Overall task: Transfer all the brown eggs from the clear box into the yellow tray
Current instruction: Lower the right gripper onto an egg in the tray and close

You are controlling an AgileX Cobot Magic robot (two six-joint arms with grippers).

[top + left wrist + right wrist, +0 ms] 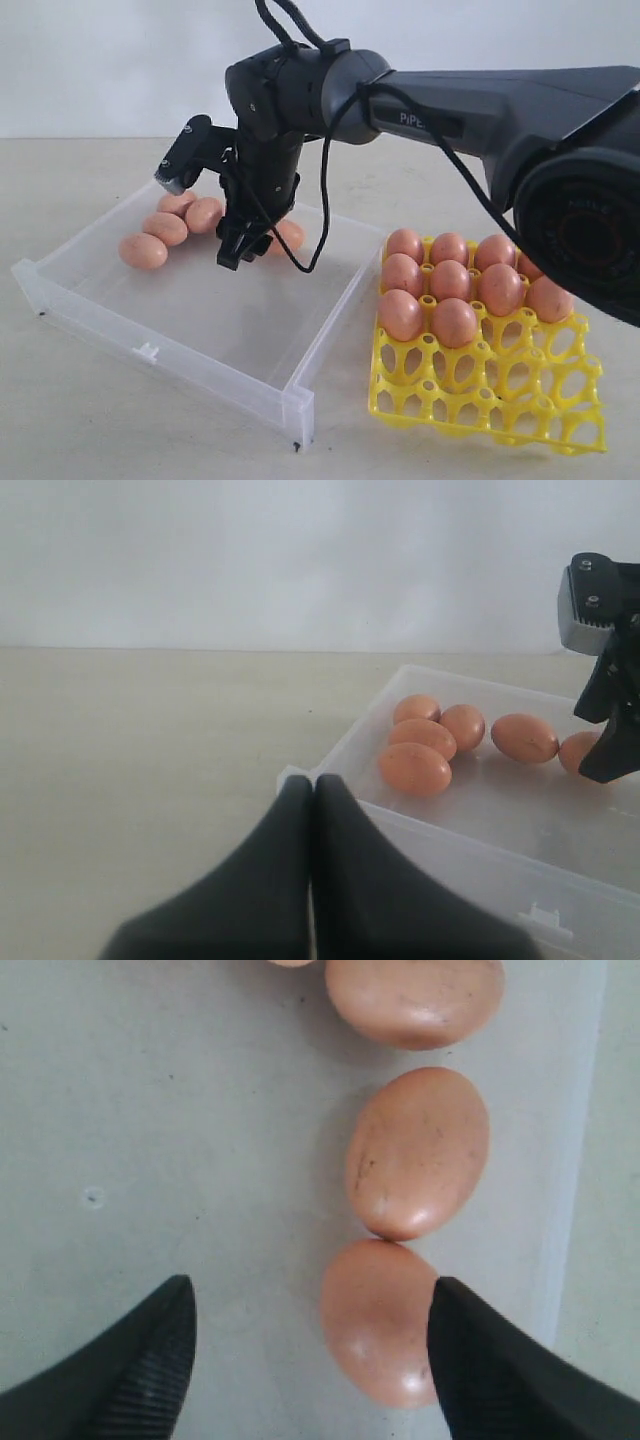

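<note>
The clear box [170, 340] holds several brown eggs [165, 228] grouped at its far left corner. My right gripper [240, 250] hangs fingers-down inside the box, open, beside another egg [290, 235]. In the right wrist view the right gripper [312, 1295] straddles one egg [378, 1320], which lies close against one finger [490, 1360]; two more eggs [418, 1152] lie in a row beyond it. The yellow tray [480, 400] at the right carries several eggs [455, 322] in its far rows. My left gripper [312, 780] is shut and empty, outside the box's near corner [300, 777].
The tray's front rows of cells [520, 415] stand bare. The right arm's wrist camera block [185, 155] juts out over the eggs in the box. The box's low front wall has a small tab [147, 351]. A pale tabletop [100, 430] surrounds both containers.
</note>
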